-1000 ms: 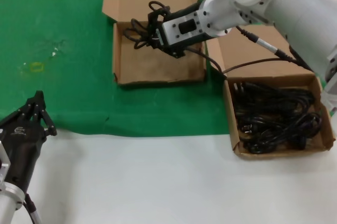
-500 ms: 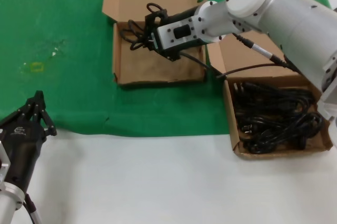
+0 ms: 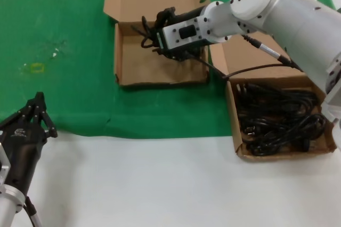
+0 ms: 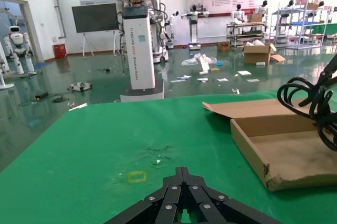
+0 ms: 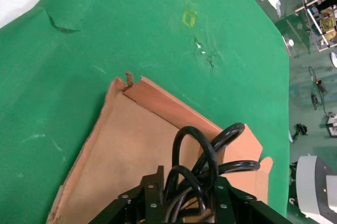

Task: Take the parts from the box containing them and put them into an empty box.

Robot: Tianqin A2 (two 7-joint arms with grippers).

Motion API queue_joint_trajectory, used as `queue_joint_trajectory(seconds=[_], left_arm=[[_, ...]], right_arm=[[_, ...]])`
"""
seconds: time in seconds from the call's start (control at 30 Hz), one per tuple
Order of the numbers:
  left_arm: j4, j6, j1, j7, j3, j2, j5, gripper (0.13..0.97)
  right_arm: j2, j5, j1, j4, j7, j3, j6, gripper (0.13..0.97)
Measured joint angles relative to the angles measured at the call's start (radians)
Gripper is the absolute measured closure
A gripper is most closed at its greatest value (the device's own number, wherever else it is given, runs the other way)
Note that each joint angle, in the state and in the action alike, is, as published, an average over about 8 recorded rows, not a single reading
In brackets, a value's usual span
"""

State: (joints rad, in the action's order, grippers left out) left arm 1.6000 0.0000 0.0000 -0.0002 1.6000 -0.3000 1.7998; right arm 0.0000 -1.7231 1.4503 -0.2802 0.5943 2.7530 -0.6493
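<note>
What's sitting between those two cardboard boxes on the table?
Nothing stands there: the head view shows only a strip of green cloth between the wide empty box and the box of cords, with the right arm's thin black cable passing above.

Boxes: wide box [image 3: 160,67] and squarish box [image 3: 282,152] both brown corrugated cardboard, matt, raw edges. Cords [image 3: 279,120]: black, smooth, slight sheen, rubbery-looking. Bench cover [image 3: 58,35]: green cloth, matt, creased; bare bench [image 3: 160,184] white, smooth. Right arm [image 3: 287,8]: glossy white shell. Left gripper [image 3: 24,131]: matt black.
</note>
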Motion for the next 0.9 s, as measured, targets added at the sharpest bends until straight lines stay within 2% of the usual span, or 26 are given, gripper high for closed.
queue_joint_trajectory(seconds=[0.23,0.37,0.9], left_arm=[[0.0,0.0,0.0,0.0,0.0,0.0,0.0,0.953],[0.0,0.0,0.0,0.0,0.0,0.0,0.0,0.953],[0.0,0.0,0.0,0.0,0.0,0.0,0.0,0.953]], right_arm=[[0.0,-0.002,0.002,0.001,-0.004,0.0,0.007,0.733],[0.0,-0.003,0.002,-0.001,-0.004,0.0,0.009,0.733],[0.0,-0.048,0.022,0.015,-0.002,0.0,0.001,0.355]])
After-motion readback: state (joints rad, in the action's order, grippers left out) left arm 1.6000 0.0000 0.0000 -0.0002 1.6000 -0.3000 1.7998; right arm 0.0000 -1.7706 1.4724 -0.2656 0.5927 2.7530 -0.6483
